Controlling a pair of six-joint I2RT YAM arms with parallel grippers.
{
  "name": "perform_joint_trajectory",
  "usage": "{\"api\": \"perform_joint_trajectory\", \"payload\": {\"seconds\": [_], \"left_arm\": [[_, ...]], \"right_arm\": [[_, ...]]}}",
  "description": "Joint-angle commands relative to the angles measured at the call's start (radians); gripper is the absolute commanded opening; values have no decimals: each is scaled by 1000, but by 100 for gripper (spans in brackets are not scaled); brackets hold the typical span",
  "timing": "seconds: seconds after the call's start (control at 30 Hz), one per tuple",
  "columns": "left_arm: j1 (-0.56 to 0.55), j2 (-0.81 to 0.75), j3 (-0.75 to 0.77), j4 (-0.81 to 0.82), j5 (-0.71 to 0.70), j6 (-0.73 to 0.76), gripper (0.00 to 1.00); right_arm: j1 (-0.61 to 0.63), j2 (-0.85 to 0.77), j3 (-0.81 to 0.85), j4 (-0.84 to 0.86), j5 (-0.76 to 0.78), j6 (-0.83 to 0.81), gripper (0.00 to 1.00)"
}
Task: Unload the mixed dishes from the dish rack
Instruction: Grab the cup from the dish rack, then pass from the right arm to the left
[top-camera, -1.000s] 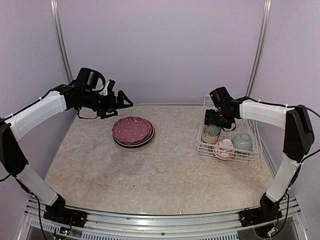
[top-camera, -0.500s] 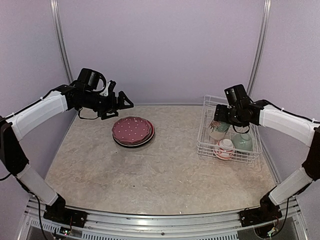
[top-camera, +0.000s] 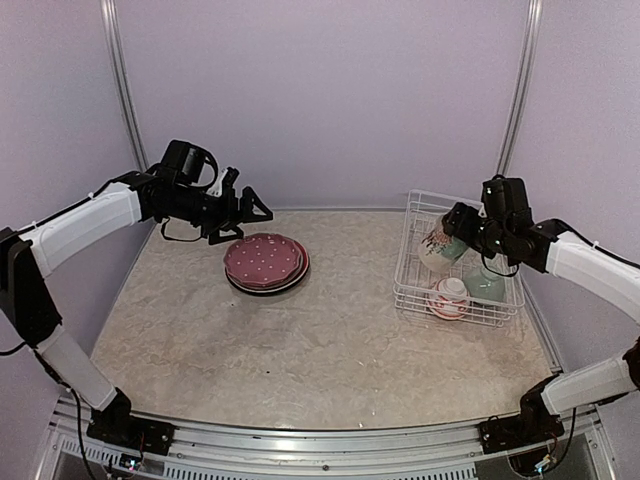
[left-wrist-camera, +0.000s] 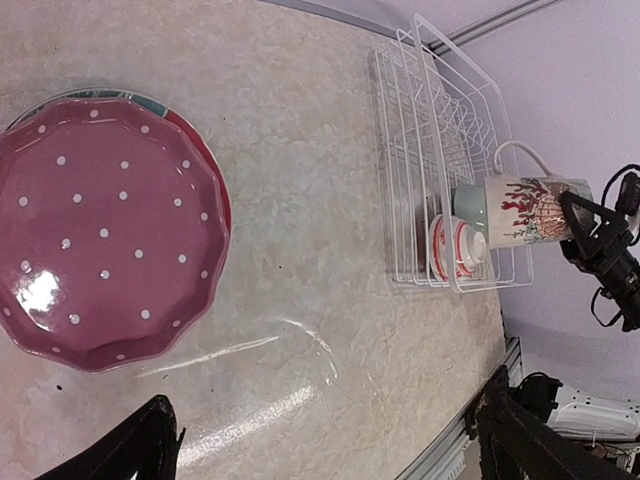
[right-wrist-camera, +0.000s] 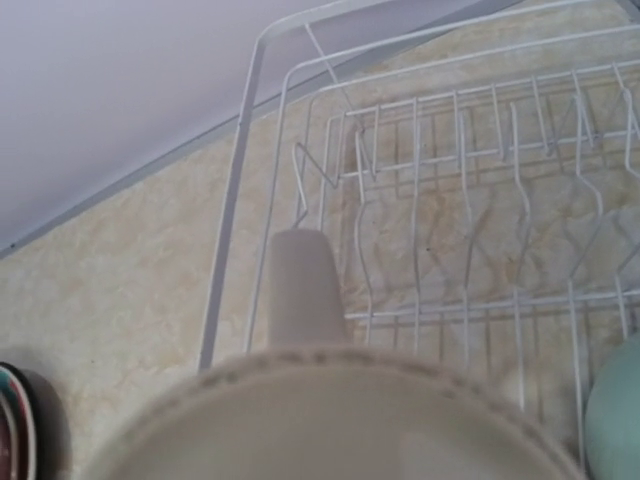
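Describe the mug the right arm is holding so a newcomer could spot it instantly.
Look right, to the white wire dish rack. Held tilted above it by the right gripper is a tall cream mug with a reddish pattern. The mint bowl and the white-pink bowl beneath are squat and rest in the rack.
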Motion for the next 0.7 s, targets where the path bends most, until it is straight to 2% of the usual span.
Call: {"api": "perform_joint_trajectory", "payload": {"seconds": [0.0, 0.33, 0.67], "left_arm": [[-15, 20, 18, -14, 47, -6, 99], [-17, 52, 11, 29, 186, -46, 99], [3, 55, -53, 220, 434, -139, 99]], "right_arm": [[-11, -32, 16, 143, -60, 71, 0], [-12, -38, 8, 269, -205, 195, 0], [31, 73, -29, 599, -374, 351, 0]]}}
